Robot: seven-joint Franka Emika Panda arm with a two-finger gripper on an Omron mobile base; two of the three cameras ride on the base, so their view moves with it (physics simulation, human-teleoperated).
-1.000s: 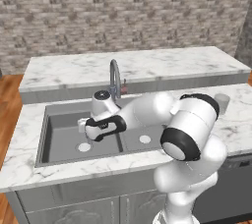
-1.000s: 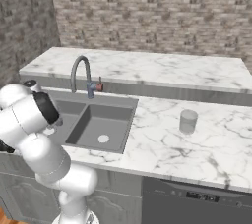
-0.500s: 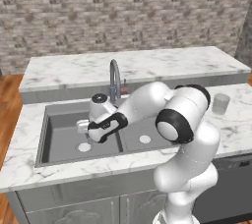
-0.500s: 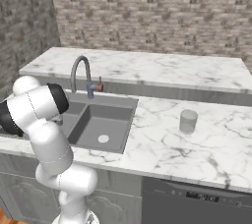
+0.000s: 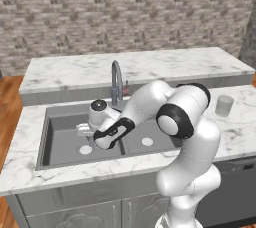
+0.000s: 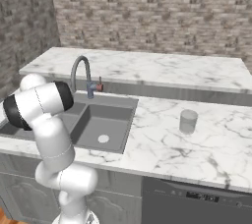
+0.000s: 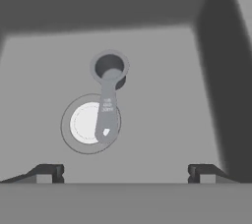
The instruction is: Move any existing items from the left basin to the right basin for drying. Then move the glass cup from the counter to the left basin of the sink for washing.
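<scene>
Measuring spoon [image 7: 107, 101] lies flat on the left basin [image 5: 62, 144] floor, ahead of the gripper [image 7: 124, 171] and between its wide-apart, empty jaws, its handle end over the round drain [image 7: 86, 124]. Farther off, the glass cup [image 5: 224, 106] stands on the counter [image 5: 237, 137] beyond the right basin [image 5: 150, 139].

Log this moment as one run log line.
hand open over left basin | measuring spoon on drain, ungrasped | glass cup on counter
</scene>
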